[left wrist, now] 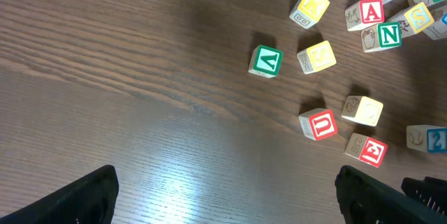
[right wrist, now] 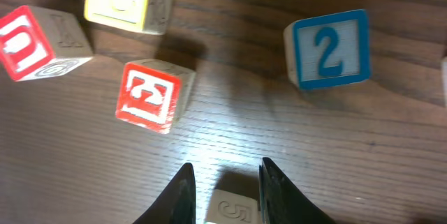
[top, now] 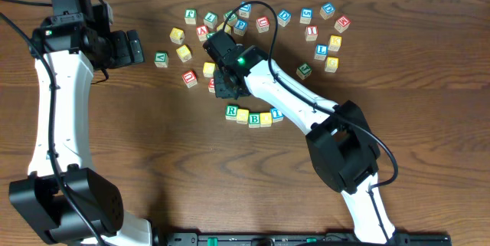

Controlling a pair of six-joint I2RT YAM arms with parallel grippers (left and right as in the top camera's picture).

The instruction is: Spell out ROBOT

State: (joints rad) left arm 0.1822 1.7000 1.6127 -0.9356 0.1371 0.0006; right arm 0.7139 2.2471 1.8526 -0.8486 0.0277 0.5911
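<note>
A row of letter blocks lies in the overhead view: a green R (top: 231,111), a yellow block (top: 243,114), a green B (top: 254,119), another yellow block (top: 266,119) and a blue block (top: 277,113). My right gripper (top: 223,86) is just above the row's left end. In the right wrist view its fingers (right wrist: 226,165) are part open above a pale block marked 5 (right wrist: 230,208). A red E block (right wrist: 154,95) and a blue 2 block (right wrist: 328,48) lie beyond it. My left gripper (top: 136,47) (left wrist: 227,196) is open and empty over bare wood.
Several loose letter blocks are scattered across the back of the table (top: 92,1), from a green block (top: 161,59) to a yellow one (top: 331,63). In the left wrist view a green V (left wrist: 266,61), a red U (left wrist: 318,123) and a red A (left wrist: 370,12) lie ahead.
</note>
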